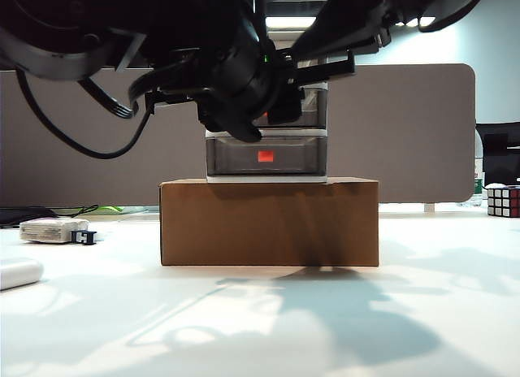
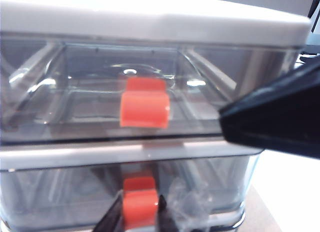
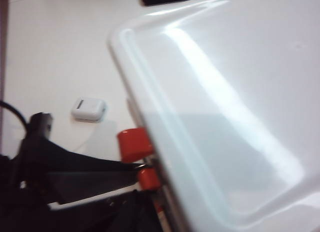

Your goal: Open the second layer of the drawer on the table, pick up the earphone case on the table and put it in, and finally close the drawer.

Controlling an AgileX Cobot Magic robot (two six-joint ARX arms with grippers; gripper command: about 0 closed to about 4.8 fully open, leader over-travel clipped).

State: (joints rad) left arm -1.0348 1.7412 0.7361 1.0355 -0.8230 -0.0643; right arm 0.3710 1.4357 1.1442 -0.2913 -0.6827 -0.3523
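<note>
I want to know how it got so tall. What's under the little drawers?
A brown cardboard box sits under the drawer, resting on the table. The box is closed, so its inside cannot be seen.

No legible text, labels or numbers on anything in view

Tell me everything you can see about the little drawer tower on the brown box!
The drawer unit has a white frame with smoky see-through plastic drawers, each with a red-orange handle. It stands upright on the cardboard box. All visible drawers look shut. The left gripper has its fingers around the second layer's handle. The right gripper is moving by its top.
</note>
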